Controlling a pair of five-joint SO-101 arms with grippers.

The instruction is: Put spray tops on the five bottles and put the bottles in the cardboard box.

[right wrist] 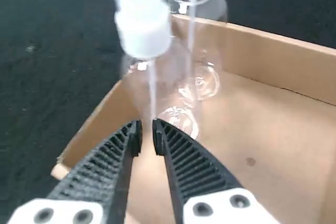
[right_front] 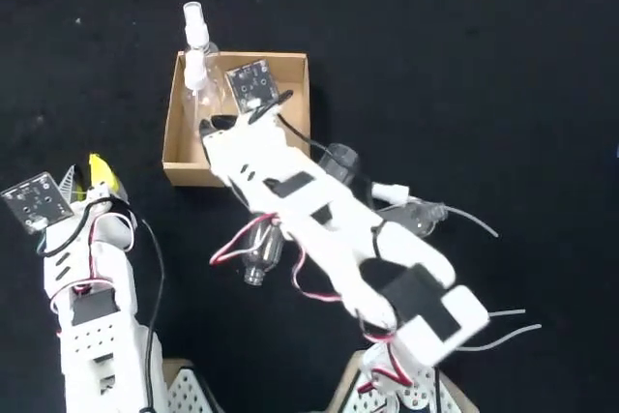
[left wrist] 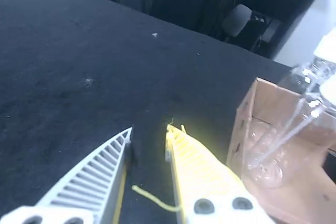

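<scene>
The cardboard box (right_front: 290, 70) stands at the table's far middle. Two clear bottles with white spray tops (right_front: 196, 70) (right_front: 193, 18) stand upright in its far-left corner. My right gripper (right_front: 215, 127) hangs over the box's left side, just short of the nearer bottle (right wrist: 143, 22); its black fingers (right wrist: 178, 161) are nearly together with nothing between them. Three more clear bottles lie on the cloth: one (right_front: 262, 250) beside the right arm, one (right_front: 340, 161) right of the box, and one (right_front: 422, 215) with a white spray top (right_front: 391, 191) by it. My left gripper (right_front: 87, 173) (left wrist: 149, 129) rests slightly open at the near left.
The table is covered in black cloth (right_front: 464, 84). Loose thin dip tubes (right_front: 474, 220) lie to the right near the right arm's base. The box wall (left wrist: 242, 124) stands just off my left gripper's yellow finger (left wrist: 197, 166).
</scene>
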